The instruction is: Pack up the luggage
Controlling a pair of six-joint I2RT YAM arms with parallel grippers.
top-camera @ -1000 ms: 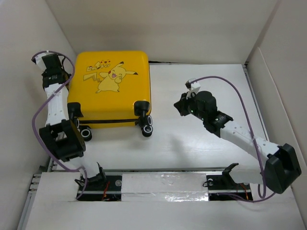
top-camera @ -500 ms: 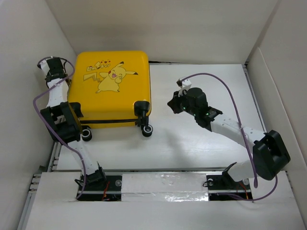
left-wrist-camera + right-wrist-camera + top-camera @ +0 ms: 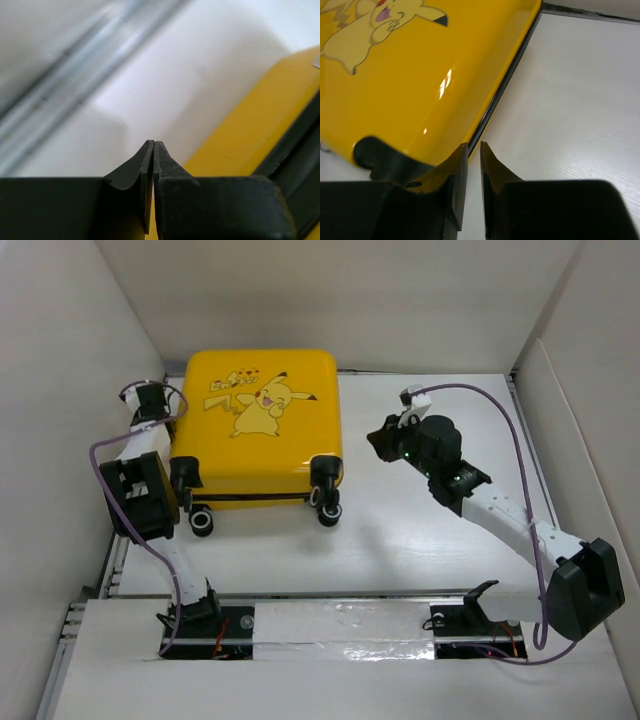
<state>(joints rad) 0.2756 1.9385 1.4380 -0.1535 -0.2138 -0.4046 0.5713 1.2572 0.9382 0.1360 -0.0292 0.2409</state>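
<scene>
Two arms, two grippers, one luggage. At the left, the left gripper (image 3: 152,145): pressed closed, fingers touching, nothing between, just beside the left side of the luggage (image 3: 262,430). Lies flat at the far left of the table (image 3: 430,540), cartoon face up, four black wheels (image 3: 330,512) at its near edge. At the right, the right gripper (image 3: 471,146): almost closed, only a thin slit, empty, near the luggage's right edge. Against half a second ago: a shift of the luggage to the right, the same for both grippers.
</scene>
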